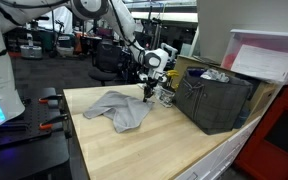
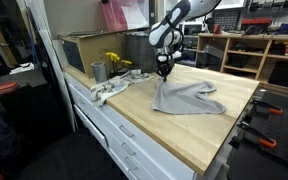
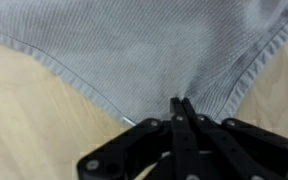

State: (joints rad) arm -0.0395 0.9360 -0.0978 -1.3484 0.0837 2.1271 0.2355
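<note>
- Wrist view: gripper point(image 3: 181, 108) pinched tight on the hem of the grey cloth point(image 3: 154, 50).
- Pinched edge raised, the rest lies on the wooden tabletop point(image 1: 134, 150), near a dark crate point(image 1: 216, 100).

The grey cloth point(image 1: 119, 108) lay rumpled on the wooden tabletop point(image 1: 154, 150), a fine knit with a stitched hem. One edge near the hem was pulled up into a small peak, nipped between the closed jaws; the rest spread loosely flat.
</note>
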